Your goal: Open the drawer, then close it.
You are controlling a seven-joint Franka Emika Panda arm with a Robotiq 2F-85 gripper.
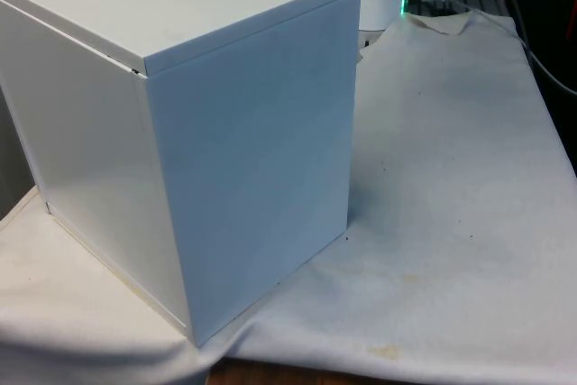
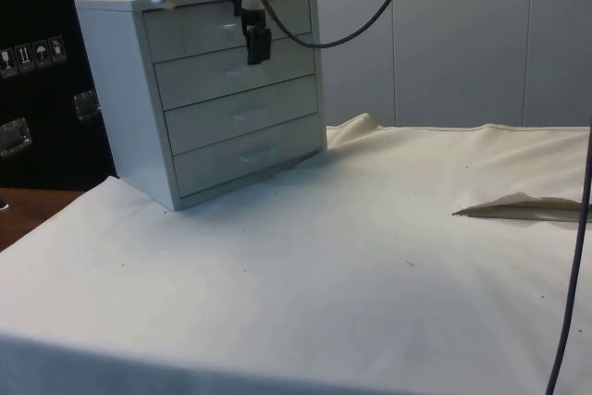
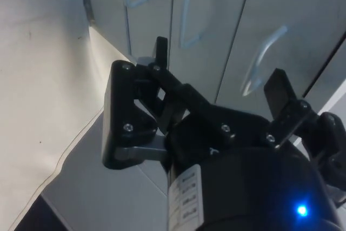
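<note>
Chest (image 2: 208, 90) at counter (image 2: 370, 256) far end, all four drawers shut.
Gripper (image 2: 256, 51) hangs before the second drawer (image 2: 231, 71), at 12 o'clock of its handle (image 3: 265, 58); fingers (image 3: 278, 93) spread wide, holding nothing.

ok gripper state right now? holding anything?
Gripper: open, holding nothing, fingers apart in front of the chest of drawers, near a drawer handle but not on it.
</note>
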